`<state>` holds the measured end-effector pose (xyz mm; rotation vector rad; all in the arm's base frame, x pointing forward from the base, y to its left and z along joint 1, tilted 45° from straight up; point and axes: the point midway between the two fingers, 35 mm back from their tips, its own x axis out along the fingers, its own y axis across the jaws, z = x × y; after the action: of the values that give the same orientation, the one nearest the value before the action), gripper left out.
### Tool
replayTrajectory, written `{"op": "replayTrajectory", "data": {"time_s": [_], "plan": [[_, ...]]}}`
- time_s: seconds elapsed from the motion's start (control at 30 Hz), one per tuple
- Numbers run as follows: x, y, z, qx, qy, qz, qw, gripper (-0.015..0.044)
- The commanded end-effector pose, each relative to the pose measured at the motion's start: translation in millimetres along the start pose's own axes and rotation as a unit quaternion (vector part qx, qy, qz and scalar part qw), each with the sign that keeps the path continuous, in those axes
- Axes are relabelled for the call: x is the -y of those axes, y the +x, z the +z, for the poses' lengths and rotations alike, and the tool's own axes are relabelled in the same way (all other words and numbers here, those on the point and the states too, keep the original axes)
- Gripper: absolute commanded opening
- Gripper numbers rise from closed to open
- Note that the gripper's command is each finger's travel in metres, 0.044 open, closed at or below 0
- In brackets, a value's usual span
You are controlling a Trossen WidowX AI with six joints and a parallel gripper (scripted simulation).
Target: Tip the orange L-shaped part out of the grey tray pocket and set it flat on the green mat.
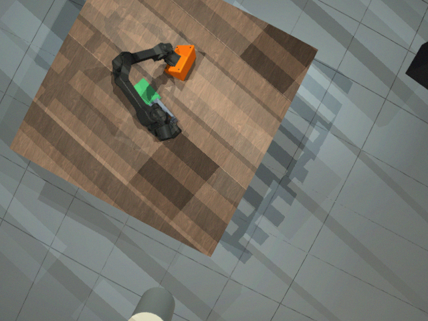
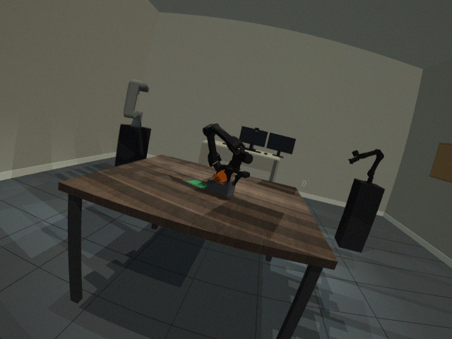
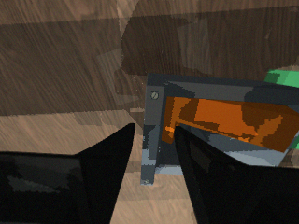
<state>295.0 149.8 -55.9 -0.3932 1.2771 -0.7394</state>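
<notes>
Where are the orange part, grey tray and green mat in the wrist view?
orange part (image 3: 224,119): wrist view, middle of its long bar.
grey tray (image 3: 155,95): wrist view, rim corner beside the screw.
green mat (image 3: 282,77): wrist view, the corner showing beyond the tray.

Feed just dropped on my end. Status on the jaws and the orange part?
Gripper open, holding nothing, poised over tray end. Orange L-shaped part tipped up in grey tray, not yet pinched. Green mat beyond, nothing blocking.
</notes>
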Motion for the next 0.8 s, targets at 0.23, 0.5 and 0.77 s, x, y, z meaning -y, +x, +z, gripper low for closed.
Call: {"op": "replayTrajectory", "data": {"time_s": [0.23,0.5,0.77], "plan": [[-0.3,14.5,1.2,0.004,-0.002,0.001,1.0,0.018],[0.0,27.7,1.2,0.004,-0.002,0.0,1.0,0.018],[0.3,35.1,1.1,0.005,-0.002,0.0,1.0,0.018]]}}
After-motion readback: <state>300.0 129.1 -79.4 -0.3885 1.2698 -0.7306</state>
